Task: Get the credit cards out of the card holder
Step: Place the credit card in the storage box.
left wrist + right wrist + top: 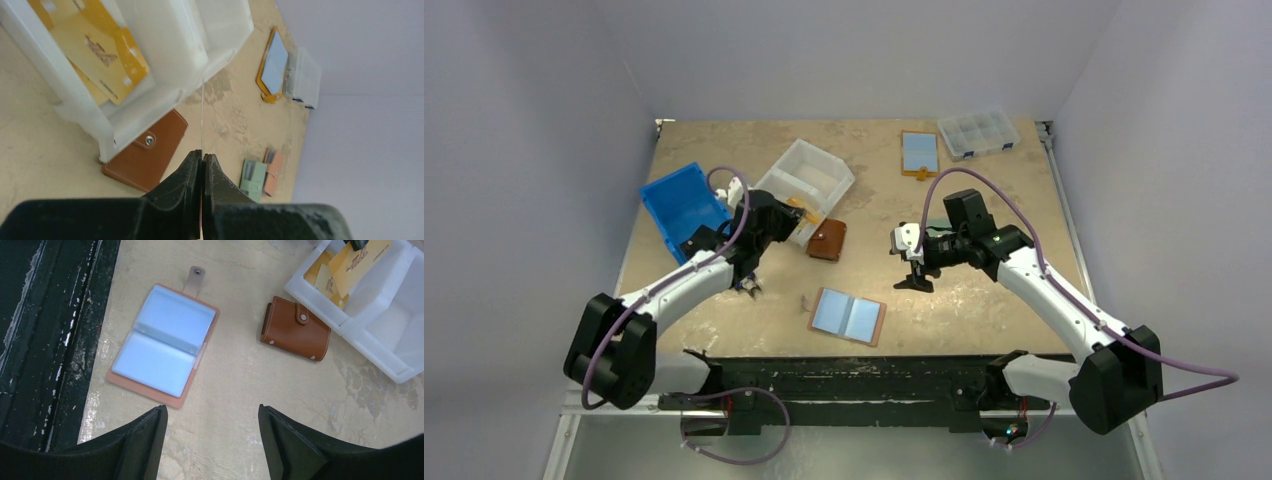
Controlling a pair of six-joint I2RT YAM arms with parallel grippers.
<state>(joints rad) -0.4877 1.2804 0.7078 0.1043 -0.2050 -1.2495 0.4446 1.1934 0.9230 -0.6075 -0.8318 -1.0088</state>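
Observation:
The card holder [848, 316] [162, 347] lies open near the table's front edge, two light-blue panels face up and its snap tab stretched out. My right gripper [914, 278] [212, 415] hangs open over bare table just right of it, nothing between the fingers. My left gripper [786, 212] [202, 156] is shut on a thin yellow card [356, 262], held over the white bin [819, 170]. In the left wrist view that card [202, 115] shows edge-on as a pale line.
More yellow cards [100, 55] lie in the white bin [380, 340]. A closed brown wallet [828, 240] [296, 329] rests against its near corner. A blue bin [682, 205] stands at the left. An orange card holder [920, 153] and clear organizer box [977, 132] sit at the back.

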